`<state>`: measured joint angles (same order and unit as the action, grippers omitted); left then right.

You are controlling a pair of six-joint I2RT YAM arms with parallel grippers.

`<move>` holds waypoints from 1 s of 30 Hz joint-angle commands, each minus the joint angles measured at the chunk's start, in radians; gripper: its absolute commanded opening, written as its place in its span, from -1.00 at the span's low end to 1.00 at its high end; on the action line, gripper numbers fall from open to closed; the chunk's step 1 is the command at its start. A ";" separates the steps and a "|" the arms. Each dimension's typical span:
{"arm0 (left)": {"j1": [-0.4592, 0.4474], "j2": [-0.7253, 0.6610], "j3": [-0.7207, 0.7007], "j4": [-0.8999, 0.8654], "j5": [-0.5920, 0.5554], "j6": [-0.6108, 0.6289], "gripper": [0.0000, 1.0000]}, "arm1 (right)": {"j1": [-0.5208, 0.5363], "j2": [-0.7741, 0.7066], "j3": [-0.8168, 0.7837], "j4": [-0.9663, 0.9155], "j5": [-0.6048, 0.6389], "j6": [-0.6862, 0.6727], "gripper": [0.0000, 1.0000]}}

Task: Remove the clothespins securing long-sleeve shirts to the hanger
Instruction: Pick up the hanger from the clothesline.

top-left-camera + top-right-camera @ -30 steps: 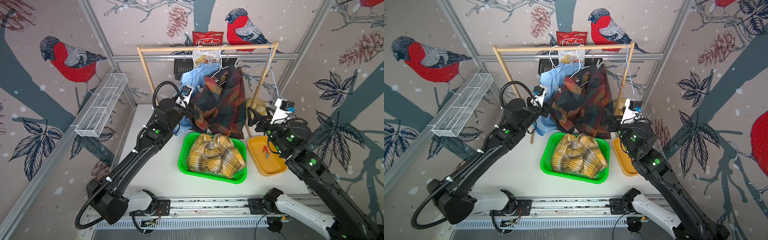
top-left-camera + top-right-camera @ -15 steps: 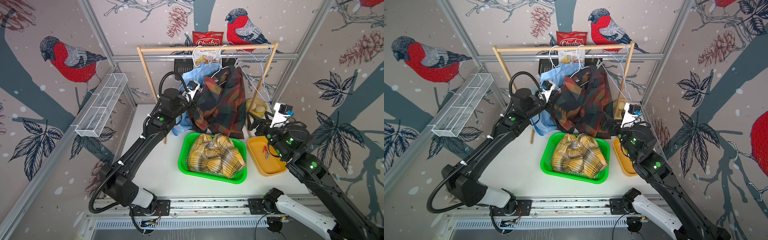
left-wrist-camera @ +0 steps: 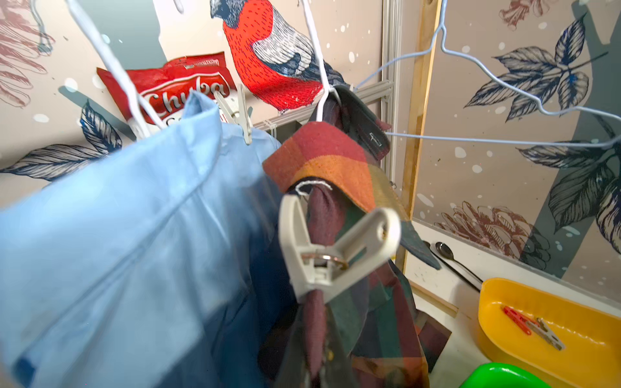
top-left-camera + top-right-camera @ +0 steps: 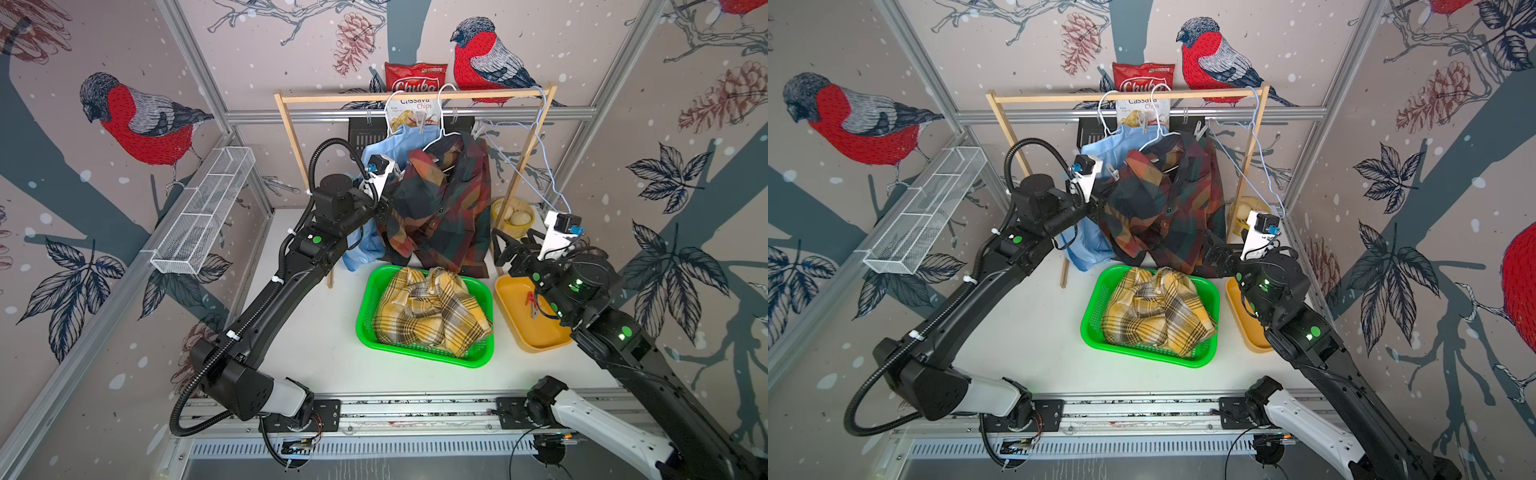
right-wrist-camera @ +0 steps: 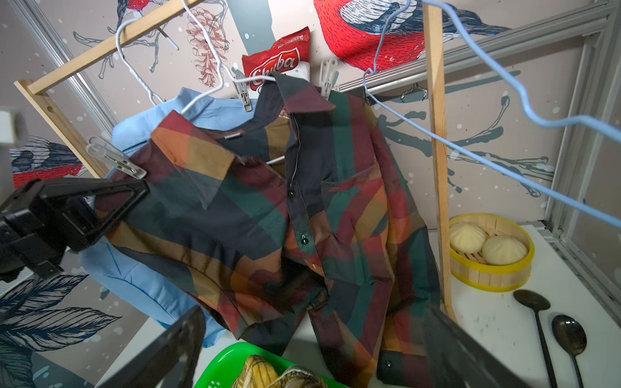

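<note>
Left wrist view, pale clothespin point(image 3: 336, 265) clamping plaid shirt point(image 3: 322, 158) edge

Chips bag point(image 4: 415, 79), bun steamer point(image 5: 490, 278), spoons point(image 5: 569, 332), wire rack point(image 4: 199, 216).

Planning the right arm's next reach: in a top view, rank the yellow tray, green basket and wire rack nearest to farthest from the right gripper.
1. Yellow tray: right side, just beside the right gripper.
2. Green basket: middle.
3. Wire rack: far left, raised.
</note>
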<state>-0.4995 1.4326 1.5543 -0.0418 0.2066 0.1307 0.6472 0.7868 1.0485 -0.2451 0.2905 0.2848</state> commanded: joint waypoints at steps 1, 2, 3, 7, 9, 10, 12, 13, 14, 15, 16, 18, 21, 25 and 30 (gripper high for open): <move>-0.022 -0.018 0.038 0.111 -0.055 -0.048 -1.00 | 0.009 0.023 -0.007 0.027 -0.067 -0.010 0.99; -0.034 -0.018 0.051 0.115 -0.070 -0.042 -1.00 | 0.018 0.034 -0.010 0.036 -0.075 -0.013 0.99; -0.044 -0.018 0.064 0.117 -0.087 -0.034 -1.00 | 0.029 0.044 -0.011 0.040 -0.074 -0.016 0.99; -0.077 -0.014 0.122 0.098 -0.153 -0.005 -1.00 | 0.093 0.102 -0.005 0.064 -0.088 -0.035 0.99; -0.080 -0.011 0.152 0.068 -0.152 -0.003 -1.00 | 0.136 0.137 -0.005 0.086 -0.099 -0.041 0.99; -0.085 -0.012 0.168 0.050 -0.161 -0.003 -1.00 | 0.165 0.159 -0.005 0.102 -0.107 -0.045 0.99; -0.094 -0.026 0.174 0.035 -0.171 -0.004 -1.00 | 0.238 0.201 -0.007 0.139 -0.095 -0.059 0.99; -0.101 -0.037 0.167 0.035 -0.173 -0.010 -1.00 | 0.284 0.223 -0.008 0.166 -0.077 -0.069 0.99; -0.106 -0.046 0.164 0.032 -0.172 -0.016 -1.00 | 0.316 0.244 -0.011 0.195 -0.075 -0.075 1.00; -0.113 -0.056 0.161 0.028 -0.171 -0.024 -1.00 | 0.347 0.272 -0.013 0.231 -0.091 -0.079 1.00; -0.119 -0.066 0.161 0.022 -0.170 -0.030 -1.00 | 0.373 0.303 -0.013 0.268 -0.109 -0.079 0.99; -0.134 -0.082 0.162 0.008 -0.174 -0.040 -1.00 | 0.417 0.373 -0.010 0.348 -0.128 -0.082 0.99; -0.160 -0.112 0.167 -0.023 -0.175 -0.049 -1.00 | 0.453 0.490 0.005 0.474 -0.134 -0.084 0.99; -0.183 -0.166 0.167 -0.072 -0.167 -0.069 -1.00 | 0.453 0.624 0.067 0.564 -0.043 -0.062 0.99; -0.189 -0.287 0.138 -0.110 -0.150 -0.107 -1.00 | 0.427 0.670 0.102 0.673 0.089 -0.064 0.99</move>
<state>-0.6849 1.1969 1.6974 -0.2222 0.0357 0.0624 1.0870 1.4487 1.1309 0.2878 0.2745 0.2146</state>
